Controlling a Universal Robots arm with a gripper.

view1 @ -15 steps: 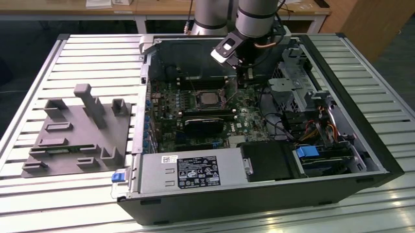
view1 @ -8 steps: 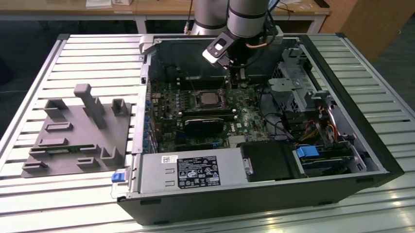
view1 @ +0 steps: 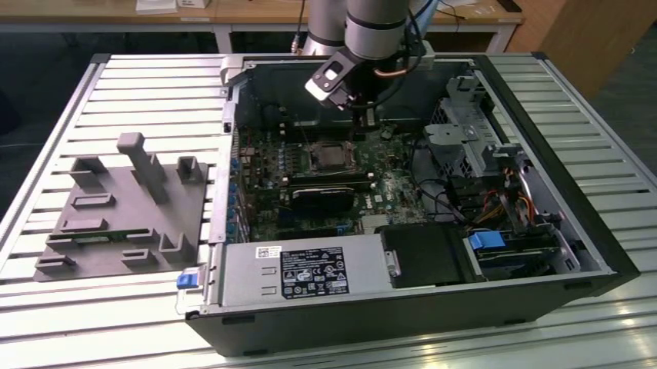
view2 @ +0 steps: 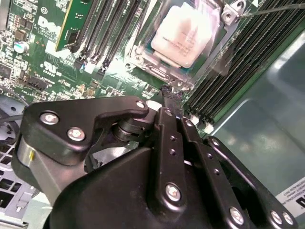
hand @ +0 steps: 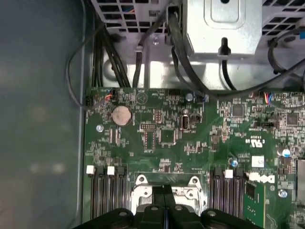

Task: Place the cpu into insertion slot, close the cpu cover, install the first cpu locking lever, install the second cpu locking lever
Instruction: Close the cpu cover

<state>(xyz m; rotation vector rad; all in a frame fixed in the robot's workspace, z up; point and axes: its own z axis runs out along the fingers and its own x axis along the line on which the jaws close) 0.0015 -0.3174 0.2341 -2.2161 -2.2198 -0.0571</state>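
Note:
In the second wrist view the cpu point(view2: 183, 32) lies flat in the insertion slot point(view2: 143, 64), its pale metal top showing. The silvery cpu cover point(view2: 215, 45) lies down around it as a frame. A thin locking lever rod point(view2: 271, 8) sticks out from one corner of the socket. My gripper point(view2: 169, 93) is shut with nothing between its black fingers; the tips hover just beside the socket's edge. In the exterior view the gripper point(view1: 361, 121) hangs inside the open computer case, a little behind the socket point(view1: 331, 156). In the first wrist view the shut fingers point(hand: 164, 193) cover the socket's rim.
Black memory slots point(view2: 238, 67) flank the socket on both sides. A black heatsink block point(view1: 323, 196) sits in front of the socket. Drive cages and cables point(view1: 482, 154) fill the case on the exterior view's right. A grey fixture point(view1: 128, 207) stands on the slatted table at the left.

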